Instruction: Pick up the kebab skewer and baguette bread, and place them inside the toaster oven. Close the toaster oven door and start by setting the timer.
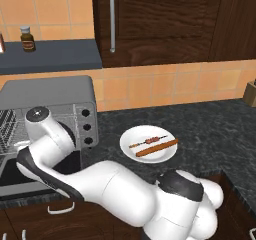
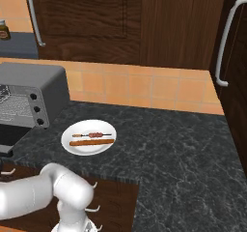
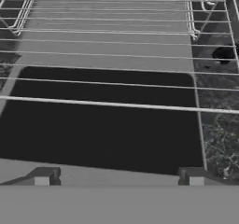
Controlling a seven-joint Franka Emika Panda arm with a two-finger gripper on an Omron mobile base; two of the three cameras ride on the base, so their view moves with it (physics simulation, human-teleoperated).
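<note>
The toaster oven (image 1: 50, 91) (image 2: 34, 79) stands at the left of the counter with its door folded down. In the hand view, my gripper (image 3: 117, 177) is open with nothing between its fingers, hovering just over the dark glass toaster oven door (image 3: 102, 125) with a wire rack (image 3: 107, 31) ahead. To the right of the oven a white plate (image 1: 131, 136) (image 2: 67, 146) holds the kebab skewer (image 1: 148, 141) (image 2: 92, 135) and, beside it, the baguette bread (image 1: 157, 147) (image 2: 91, 142). My arm bends left across the oven's front, well away from the plate.
Three black knobs (image 1: 86, 127) run down the oven's right side. A jar (image 1: 27, 38) sits on a shelf above. A box (image 1: 250, 94) stands at the counter's far right. Dark wooden cabinets with long handles hang over the tiled wall.
</note>
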